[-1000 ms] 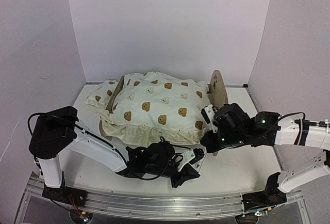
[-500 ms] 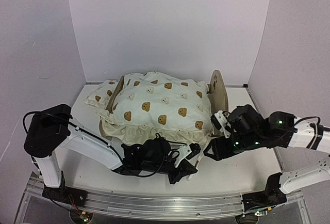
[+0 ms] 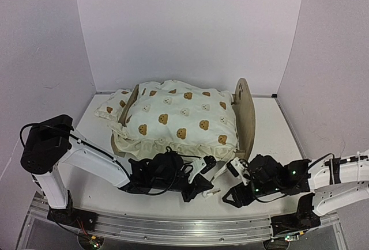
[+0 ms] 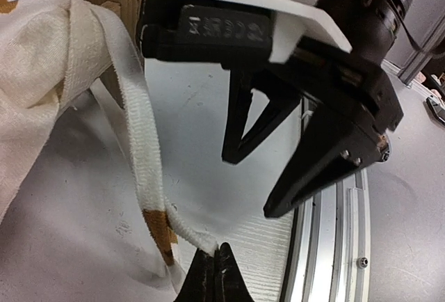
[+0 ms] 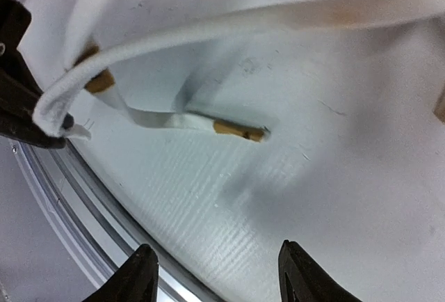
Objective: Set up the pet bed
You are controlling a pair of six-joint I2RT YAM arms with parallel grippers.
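Left gripper [image 4: 214, 271] is pinching shut on the end of a cushion tie [image 4: 142, 142], and the strap is running up and away from the tips. Right gripper [image 5: 219, 271] is hanging just beside it with fingers apart, gripping nothing, low over the table [image 3: 277, 140].

Beyond both claws the pet bed [image 3: 247, 129] is sitting with the cushion [image 3: 179, 120] heaped on it. The pillow [image 3: 112, 103] is lying off to the far left.

Judgement: the plywood frame is looking light and stiff. The thin rim of the end board [image 3: 243, 97] is offering the best pinch.

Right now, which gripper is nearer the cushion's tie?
Left: the left gripper is shut on the tie. The right gripper hangs open just beside it, not touching.
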